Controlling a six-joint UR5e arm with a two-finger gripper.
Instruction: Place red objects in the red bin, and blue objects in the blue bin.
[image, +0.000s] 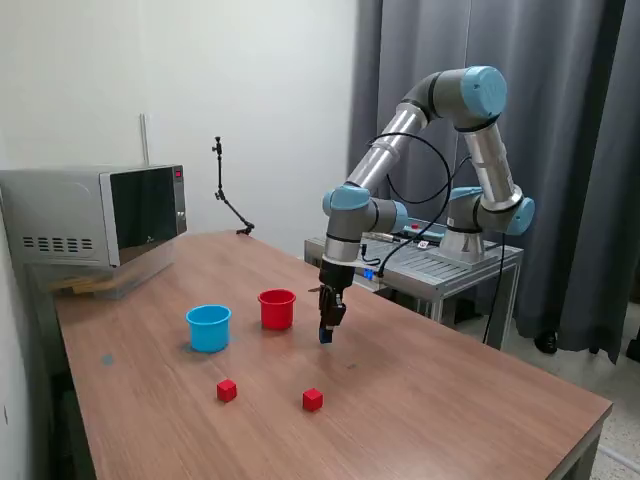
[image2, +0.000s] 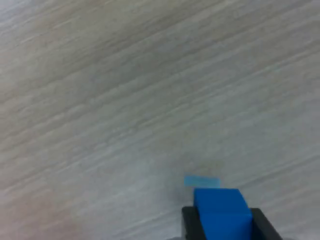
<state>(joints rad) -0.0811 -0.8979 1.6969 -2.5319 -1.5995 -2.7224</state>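
My gripper (image: 327, 331) is shut on a dark blue cube (image: 325, 337) and holds it a little above the table, to the exterior view's right of the red cup (image: 277, 308). In the wrist view the blue cube (image2: 222, 214) sits between the two dark fingers (image2: 189, 223) over bare wood. The light blue cup (image: 208, 327) stands to the exterior view's left of the red cup. Two small red cubes lie nearer the front: one (image: 227, 390) below the blue cup, one (image: 313, 400) below the gripper. A second blue cube is not in view.
A microwave (image: 95, 215) stands at the back on the exterior view's left of the wooden table (image: 450, 400). A thin black stand (image: 228, 200) rises at the table's far edge. The arm's base sits on a metal cart (image: 440, 265) behind the table.
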